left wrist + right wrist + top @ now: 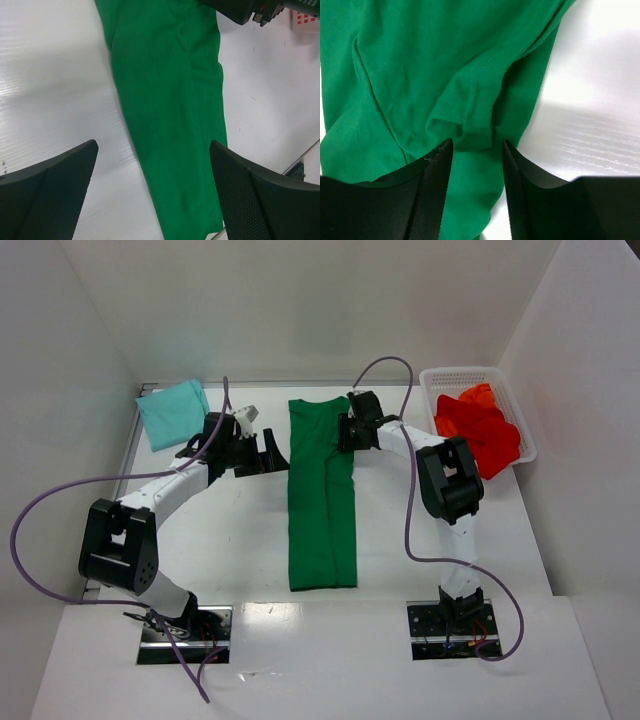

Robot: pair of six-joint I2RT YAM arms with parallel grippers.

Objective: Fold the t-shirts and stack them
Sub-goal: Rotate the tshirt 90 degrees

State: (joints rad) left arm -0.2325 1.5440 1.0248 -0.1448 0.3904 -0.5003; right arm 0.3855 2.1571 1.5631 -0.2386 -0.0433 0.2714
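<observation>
A dark green t-shirt (322, 495), folded lengthwise into a long strip, lies flat in the middle of the table. My left gripper (272, 454) is wide open and empty just off the shirt's left edge; in its wrist view (153, 145) the green cloth (170, 100) lies below it. My right gripper (343, 432) is at the shirt's upper right edge. In its wrist view (477, 142) the jaws stand a little apart around a bunched sleeve fold of the green shirt (445, 65). A folded pale teal t-shirt (172, 412) lies at the back left. Red t-shirts (478, 426) lie in the basket.
A white mesh basket (455, 376) stands at the back right against the wall. White walls close in the table on the left, back and right. Purple cables loop over both arms. The arm bases sit at the near edge.
</observation>
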